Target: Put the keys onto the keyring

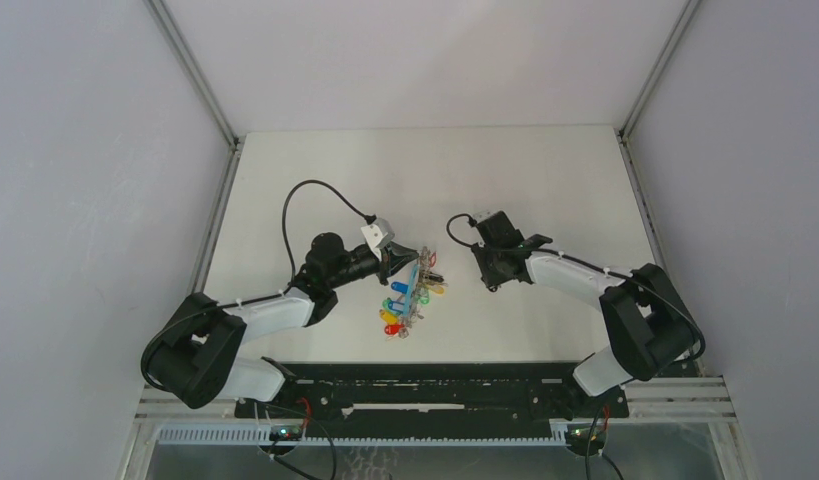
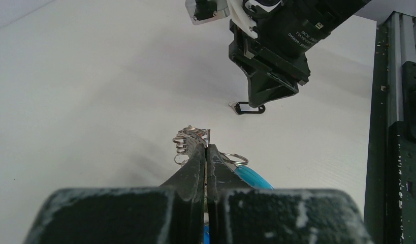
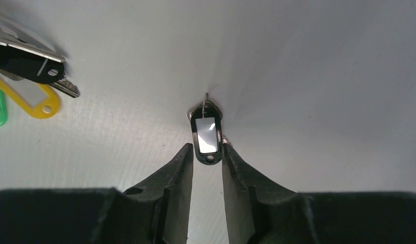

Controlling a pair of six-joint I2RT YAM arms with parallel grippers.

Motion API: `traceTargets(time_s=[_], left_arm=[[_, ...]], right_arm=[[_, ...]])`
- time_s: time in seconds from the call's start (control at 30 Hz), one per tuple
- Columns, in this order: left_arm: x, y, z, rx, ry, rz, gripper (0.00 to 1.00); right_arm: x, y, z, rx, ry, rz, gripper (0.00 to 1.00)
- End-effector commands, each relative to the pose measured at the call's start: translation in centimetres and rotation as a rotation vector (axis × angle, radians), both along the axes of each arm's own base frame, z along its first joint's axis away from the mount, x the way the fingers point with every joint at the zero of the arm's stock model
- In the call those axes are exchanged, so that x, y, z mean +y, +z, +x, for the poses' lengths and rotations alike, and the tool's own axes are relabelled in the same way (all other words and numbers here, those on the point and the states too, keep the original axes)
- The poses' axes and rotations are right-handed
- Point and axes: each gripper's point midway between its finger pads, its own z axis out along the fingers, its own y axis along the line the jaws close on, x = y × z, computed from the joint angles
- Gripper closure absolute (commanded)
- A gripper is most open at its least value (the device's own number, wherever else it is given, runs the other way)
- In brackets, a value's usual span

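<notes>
A white, matte counter fills the middle of the overhead view and is enclosed by pale grey walls on three sides. Aluminium posts are seen running up the two far corners, and a black rail is laid across the bottom edge of the frame. The surface is evenly lit, and only soft shadows are cast on it.

The keyring is found just below the frame's centre. It is gripped at its edge by the left tool, whose fingers are clenched on it. In the left wrist view, silvery wire loops are seen at the fingertips and a turquoise segment just below and right of them. The keys are bunched just beneath the keyring in the overhead view, with blue, green, yellow and red heads spread on the counter.

A separate key with a black tag is seen at the centre of the right wrist view, well apart from that bunch. The right tool is parted, and the tag's near end is straddled by its fingertips. Whether the tag is touched cannot be told. A yellow tag and a black-headed key are shown at the upper left of that view.
</notes>
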Motion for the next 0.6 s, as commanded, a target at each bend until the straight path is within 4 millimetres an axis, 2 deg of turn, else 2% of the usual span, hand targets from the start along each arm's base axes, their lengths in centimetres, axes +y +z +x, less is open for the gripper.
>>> traceTargets(time_s=[0.0,0.23,0.57], left_arm=[[-0.6,3.5,0.7,-0.089,-0.006,-0.048,1.00],[-0.6,3.5,0.7,-0.089,-0.008,-0.049,1.00],[-0.7,3.4,0.6,-0.087,-0.011,-0.047,1.00]], right_arm=[[2.2,2.9,3.6,-0.206,-0.019,0.122,0.74],[2.8,1.9,3.8,-0.198,-0.014,0.134,0.79],[2.3,0.8,3.5,-0.142,-0.051,0.110,0.84]])
